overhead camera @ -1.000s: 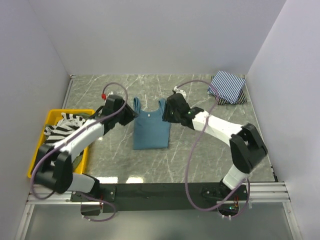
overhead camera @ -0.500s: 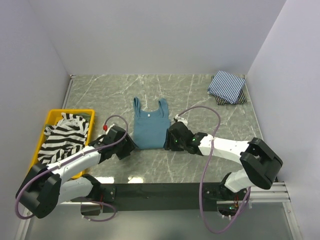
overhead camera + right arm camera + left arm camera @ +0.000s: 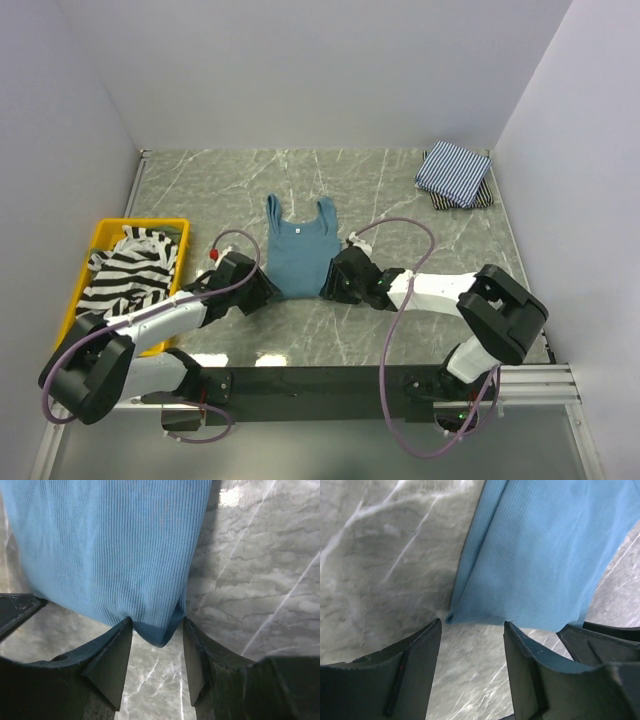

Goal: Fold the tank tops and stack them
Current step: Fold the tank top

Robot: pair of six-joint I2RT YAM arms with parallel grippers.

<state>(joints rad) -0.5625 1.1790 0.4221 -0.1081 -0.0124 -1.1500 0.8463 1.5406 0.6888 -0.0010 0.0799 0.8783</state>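
Both arms had dropped from the straps to the hem of the teal top (image 3: 300, 255), which lay flat on the table (image 3: 430, 250). Left gripper (image 3: 471, 630) and right gripper (image 3: 157, 627) were spread, each straddling a hem corner, not yet pinching. Lengthwise fold probably next.

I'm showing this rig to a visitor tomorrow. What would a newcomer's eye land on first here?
The teal-blue tank top lying flat mid-table, with the left gripper and right gripper open at its two near hem corners. Next, the bold black-and-white striped top heaped in the yellow bin at the left, and the folded pinstriped top in the far right corner.
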